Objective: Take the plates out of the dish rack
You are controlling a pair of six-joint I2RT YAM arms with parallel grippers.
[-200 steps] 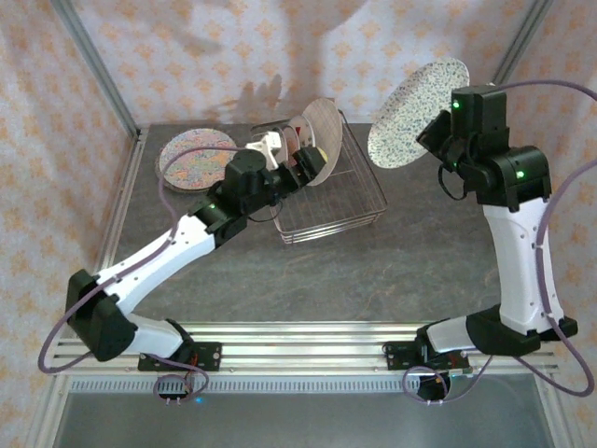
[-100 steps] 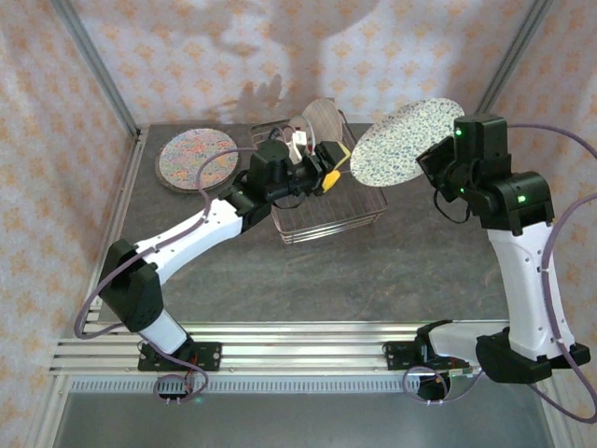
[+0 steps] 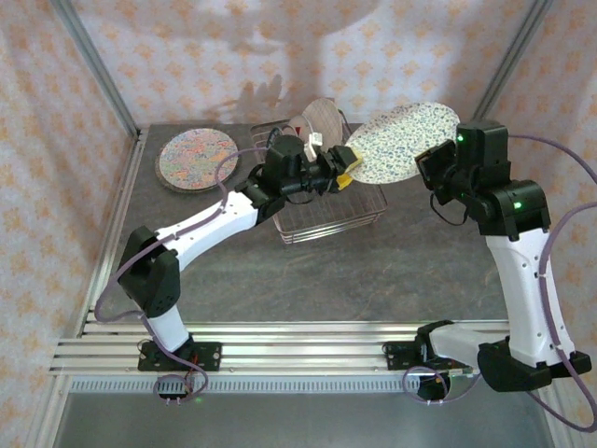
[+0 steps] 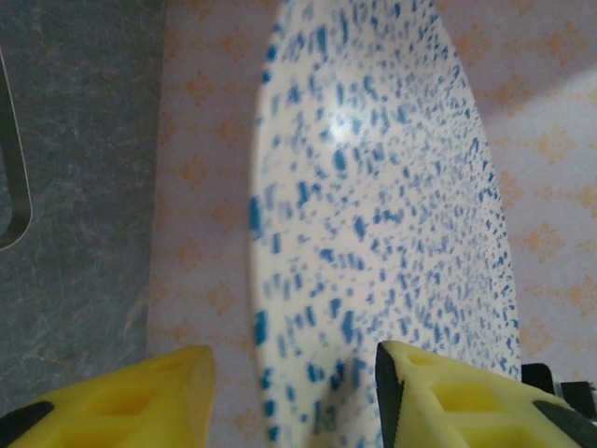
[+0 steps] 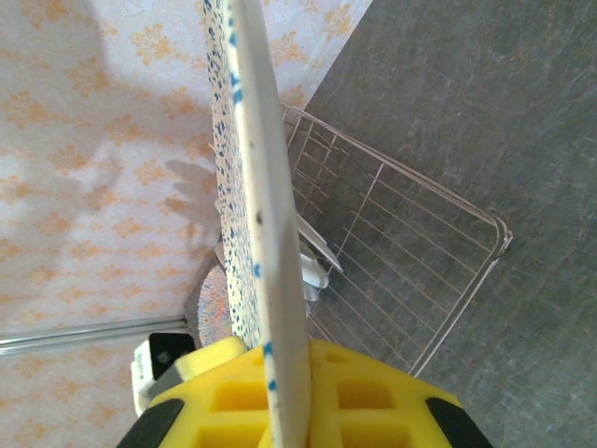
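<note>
We carry the blue-speckled plate (image 3: 403, 140) above the dish rack (image 3: 336, 222).
Our right gripper (image 5: 284, 392) is clamped tight on the plate's rim, with the plate edge-on between its pads. Our left gripper (image 4: 294, 373) stands part-open, the opposite rim between its jaws with a gap on one side. A second plate (image 3: 322, 119) stands in the rack just beyond the left jaws.
</note>
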